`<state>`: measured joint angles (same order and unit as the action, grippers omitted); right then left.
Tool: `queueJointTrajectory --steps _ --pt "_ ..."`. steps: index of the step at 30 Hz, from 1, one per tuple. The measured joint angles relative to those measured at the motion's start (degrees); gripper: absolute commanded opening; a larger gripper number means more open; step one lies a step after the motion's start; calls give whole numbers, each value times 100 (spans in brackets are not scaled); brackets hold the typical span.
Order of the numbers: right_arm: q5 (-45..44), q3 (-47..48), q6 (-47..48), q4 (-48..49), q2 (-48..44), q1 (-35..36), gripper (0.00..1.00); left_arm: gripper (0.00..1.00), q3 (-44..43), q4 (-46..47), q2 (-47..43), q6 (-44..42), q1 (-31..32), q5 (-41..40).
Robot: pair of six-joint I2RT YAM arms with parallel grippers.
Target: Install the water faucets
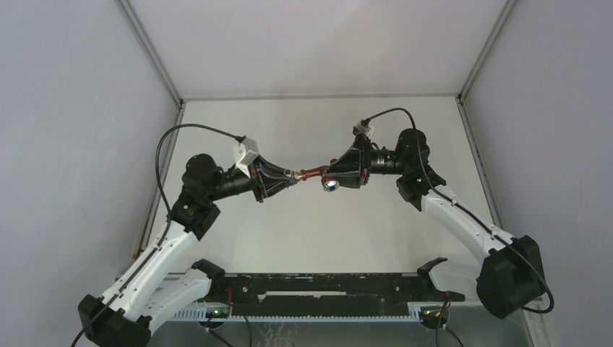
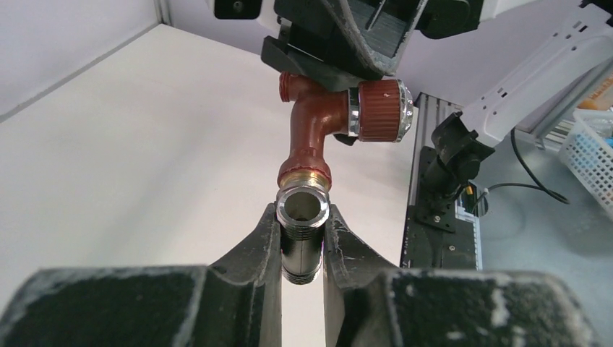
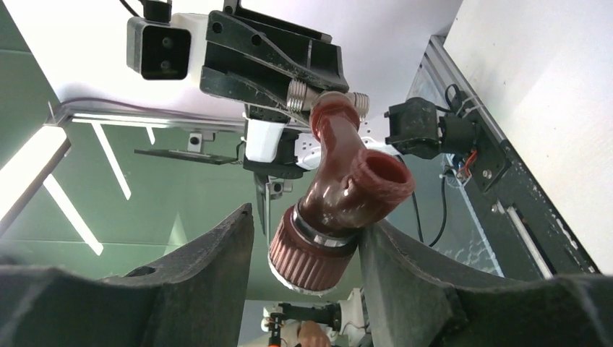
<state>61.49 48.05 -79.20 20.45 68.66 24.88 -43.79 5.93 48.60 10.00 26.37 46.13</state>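
The reddish-brown water faucet [image 1: 311,173] hangs in mid-air over the table [image 1: 318,123], between the two grippers. My left gripper [image 2: 301,233] is shut on the silvery threaded fitting [image 2: 302,211]. The faucet's [image 2: 311,130] brass-ringed pipe end meets the fitting's side. My right gripper [image 3: 307,225] stands open around the faucet's [image 3: 340,173] ribbed knob [image 3: 307,262]. The knob leans on the right finger [image 3: 405,267], with a gap to the left finger [image 3: 217,260]. In the right wrist view the fitting [image 3: 300,94] sits in the left gripper [image 3: 275,65] beyond the faucet.
Grey walls close in the white table on three sides. A black rail [image 1: 325,289] runs along the near edge between the arm bases. A white basket [image 2: 589,144] stands off the table.
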Motion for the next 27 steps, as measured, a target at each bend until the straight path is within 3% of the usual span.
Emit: queueJointTrajectory --steps 16,27 --pt "85 0 107 -238 -136 291 65 0 92 -94 -55 -136 0 -293" --pt "48 280 66 94 -173 208 65 0 92 -374 -37 -205 -4 140"
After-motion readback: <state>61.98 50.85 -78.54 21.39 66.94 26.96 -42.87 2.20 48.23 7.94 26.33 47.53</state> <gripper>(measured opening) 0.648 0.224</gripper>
